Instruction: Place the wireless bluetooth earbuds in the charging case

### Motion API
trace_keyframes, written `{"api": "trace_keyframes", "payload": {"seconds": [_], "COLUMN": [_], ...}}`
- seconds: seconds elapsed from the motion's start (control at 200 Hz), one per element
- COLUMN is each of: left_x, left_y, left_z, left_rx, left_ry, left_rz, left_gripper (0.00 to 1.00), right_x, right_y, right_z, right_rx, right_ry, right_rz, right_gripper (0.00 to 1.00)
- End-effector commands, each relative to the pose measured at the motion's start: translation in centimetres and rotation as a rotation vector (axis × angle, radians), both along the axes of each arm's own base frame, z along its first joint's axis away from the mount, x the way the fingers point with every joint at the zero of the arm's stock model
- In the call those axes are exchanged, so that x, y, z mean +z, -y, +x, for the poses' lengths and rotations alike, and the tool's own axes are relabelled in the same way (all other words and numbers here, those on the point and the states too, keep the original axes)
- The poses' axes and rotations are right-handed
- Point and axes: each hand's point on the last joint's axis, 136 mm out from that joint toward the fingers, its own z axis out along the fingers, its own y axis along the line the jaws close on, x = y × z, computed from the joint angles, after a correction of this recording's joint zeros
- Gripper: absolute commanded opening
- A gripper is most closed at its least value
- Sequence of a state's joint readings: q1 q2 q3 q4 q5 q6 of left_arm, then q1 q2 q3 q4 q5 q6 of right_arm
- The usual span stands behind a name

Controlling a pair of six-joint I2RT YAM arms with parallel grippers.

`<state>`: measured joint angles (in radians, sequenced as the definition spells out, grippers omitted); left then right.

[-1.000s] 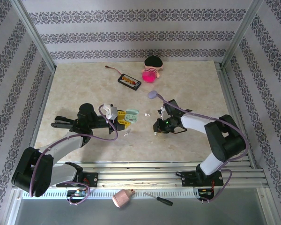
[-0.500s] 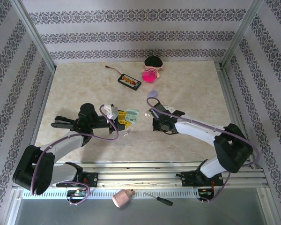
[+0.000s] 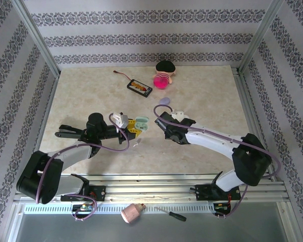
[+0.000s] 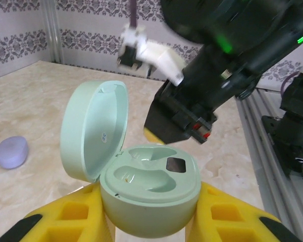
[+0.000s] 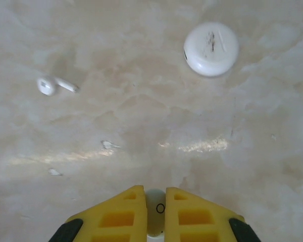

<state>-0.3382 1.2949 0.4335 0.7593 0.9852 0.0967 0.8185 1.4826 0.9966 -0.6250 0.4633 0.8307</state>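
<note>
Right hand (image 5: pixel 155 194) pinched almost closed on a small white earbud (image 5: pixel 155 210). The bud sits right between the yellow fingertips, only its rounded top peeking through the slot. Fingers point down at the table (image 5: pixel 141 126), hand held off the surface. Right arm comes in from the right side, elbow out near the table's right edge, forearm stretched left toward the middle, wrist bent down. From the left wrist camera this hand hangs just behind the open mint charging case (image 4: pixel 150 184), close over its far rim. Touching or not, cannot tell.

Left hand (image 3: pixel 136 125) clamped on that case, yellow fingers on either side of the base, the gap between them filled by the case. Case upright, lid (image 4: pixel 93 128) swung open to the left on its hinge. Both wells look empty, with a small dark square beside them. Left arm is held well above the table, forearm running right, hand level, facing the right hand.

Loose items: a second white earbud (image 5: pixel 53 85) on the table ahead and left of the right hand, well apart from it. A closed white round case (image 5: pixel 211 48) farther ahead to the right. Lavender case (image 3: pixel 164 101) closed on the table just beyond the two hands.
</note>
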Motion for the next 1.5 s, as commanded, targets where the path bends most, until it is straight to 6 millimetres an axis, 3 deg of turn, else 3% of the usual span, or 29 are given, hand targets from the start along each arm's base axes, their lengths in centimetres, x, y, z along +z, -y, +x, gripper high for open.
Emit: {"api": "trace_keyframes", "payload": {"seconds": [0.0,0.16,0.335,0.58,0.874,1.119,1.254,1.369,1.494], "left_x": [1.2,1.4,1.6,2.0,2.8,2.9,3.1,3.1,3.0], "left_y": [-0.4,-0.3,-0.1,0.1,0.2,0.1,0.1,0.0,0.0], "left_z": [1.2,1.4,1.1,0.3,-0.1,0.1,0.0,0.1,0.2], "left_rx": [0.049,0.046,0.023,-0.025,-0.041,-0.027,-0.029,-0.024,-0.016], "left_ry": [0.080,0.084,0.083,0.074,0.079,0.075,0.075,0.076,0.079], "left_rz": [-0.029,-0.042,-0.046,-0.060,-0.069,-0.066,-0.073,-0.076,-0.073], "left_gripper": [0.28,0.28,0.28,0.28,0.28,0.28,0.28,0.28,0.28], "right_x": [4.8,8.4,12.3,14.9,13.1,10.8,10.6,10.8,11.8], "right_y": [-1.1,-4.3,-9.9,-13.3,-14.0,-13.3,-13.1,-13.4,-13.9], "right_z": [1.0,1.3,-0.4,-2.5,-2.4,-2.7,-2.9,-3.1,-3.4], "right_rx": [0.028,0.157,0.488,0.734,0.769,0.765,0.765,0.788,0.809], "right_ry": [0.134,0.233,0.383,0.488,0.447,0.400,0.397,0.397,0.413], "right_rz": [0.035,0.131,0.368,0.512,0.481,0.445,0.444,0.459,0.494], "right_gripper": [0.09,0.08,0.09,0.06,0.06,0.06,0.06,0.12,0.31]}}
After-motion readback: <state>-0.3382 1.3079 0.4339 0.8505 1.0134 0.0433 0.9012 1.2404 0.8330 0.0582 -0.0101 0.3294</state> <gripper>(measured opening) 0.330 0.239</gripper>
